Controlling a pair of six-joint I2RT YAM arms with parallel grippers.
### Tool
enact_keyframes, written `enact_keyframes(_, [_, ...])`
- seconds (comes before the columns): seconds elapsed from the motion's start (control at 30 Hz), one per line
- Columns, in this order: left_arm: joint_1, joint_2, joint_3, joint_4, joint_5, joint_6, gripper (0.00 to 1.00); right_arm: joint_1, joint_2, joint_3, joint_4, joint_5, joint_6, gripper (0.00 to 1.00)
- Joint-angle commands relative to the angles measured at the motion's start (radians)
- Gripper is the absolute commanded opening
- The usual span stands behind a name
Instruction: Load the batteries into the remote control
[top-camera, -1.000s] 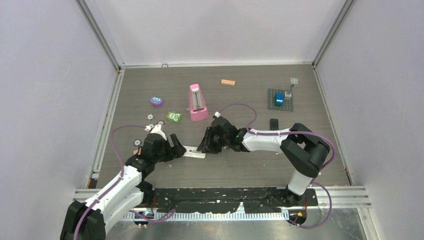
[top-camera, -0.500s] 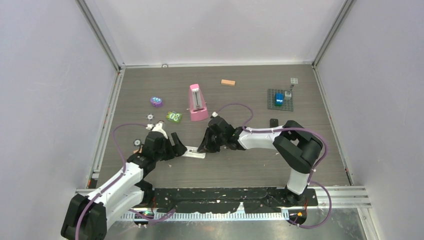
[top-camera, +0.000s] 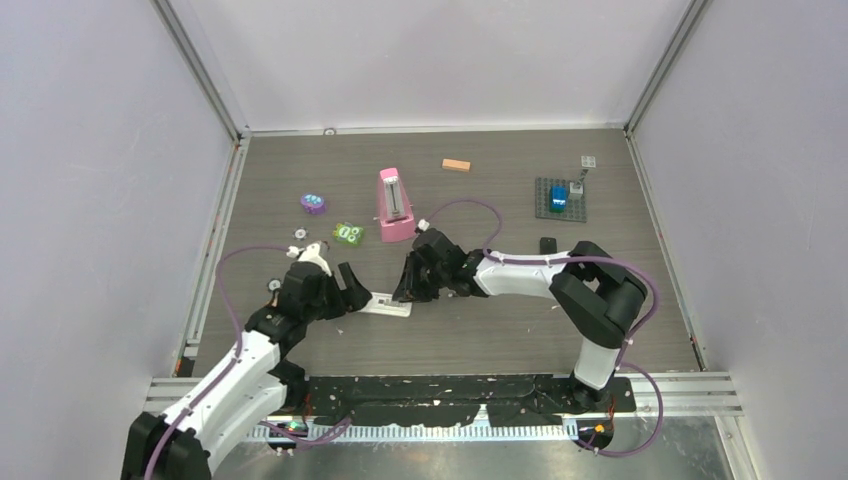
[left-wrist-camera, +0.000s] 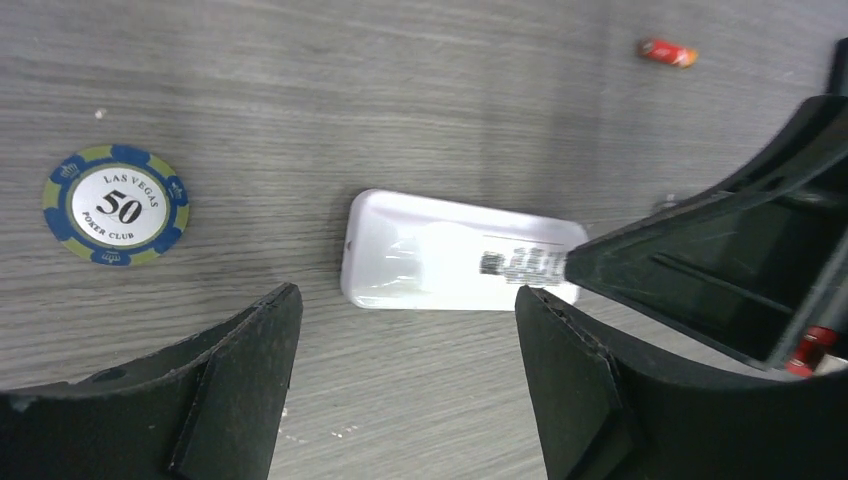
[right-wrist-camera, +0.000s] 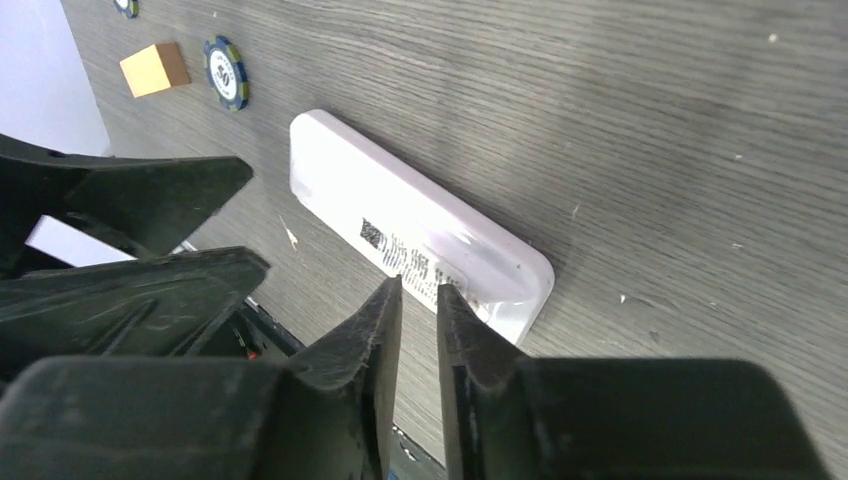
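The right claw (right-wrist-camera: 415, 290) is clenched almost shut, only a thin slit between its black fingers and nothing seen in it, and its tips sit at the remote control (right-wrist-camera: 400, 225), on the long edge close to one end. The left claw (left-wrist-camera: 405, 400) is released, its broad matte fingers spread wide just short of the remote's other end. The remote lies flat on the grey wood-grain worktop (left-wrist-camera: 400, 100), its long axis running from one claw to the other, so the right arm is the nearer. It is a glossy white slab with rounded corners and a small printed label facing up; no open battery bay shows. Of the batteries, one slim red-orange cell (left-wrist-camera: 668, 52) lies beyond the remote, well apart from it; a red scrap beside the right claw may be another, I cannot tell. A blue-rimmed poker chip (left-wrist-camera: 117, 207) rests off the remote's left-claw end
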Motion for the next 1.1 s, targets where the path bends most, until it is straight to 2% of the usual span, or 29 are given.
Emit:
enact_keyframes(0.0, [0.005,-0.103,0.099,-0.116,-0.030,0.012,0.80,0.006,-0.087,0.095,-0.066,0.033,-0.164,0.32])
enact_keyframes(0.17, [0.007,-0.235,0.171,-0.267,-0.096,0.029,0.82,0.007,-0.111,0.138,-0.117,-0.021,-0.396,0.53])
enact_keyframes(0.27, [0.008,-0.288,0.238,-0.352,-0.128,0.050,0.83,0.009,-0.070,0.177,-0.182,-0.145,-0.655,0.61])
enact_keyframes(0.37, [0.010,-0.322,0.308,-0.428,-0.155,0.065,0.84,0.024,-0.021,0.228,-0.268,-0.148,-0.894,0.71])
enact_keyframes(0.47, [0.010,-0.337,0.373,-0.486,-0.159,0.083,0.86,0.030,0.025,0.243,-0.313,-0.133,-1.026,0.78])
enact_keyframes(0.63, [0.010,-0.351,0.447,-0.540,-0.146,0.091,0.92,0.029,0.085,0.282,-0.362,-0.122,-1.183,0.82])
enact_keyframes(0.77, [0.010,-0.353,0.475,-0.560,-0.139,0.093,0.99,0.030,0.134,0.325,-0.396,-0.104,-1.225,0.82])
enact_keyframes(1.07, [0.010,-0.353,0.511,-0.583,-0.125,0.101,1.00,0.093,0.171,0.317,-0.371,-0.021,-1.302,0.77])
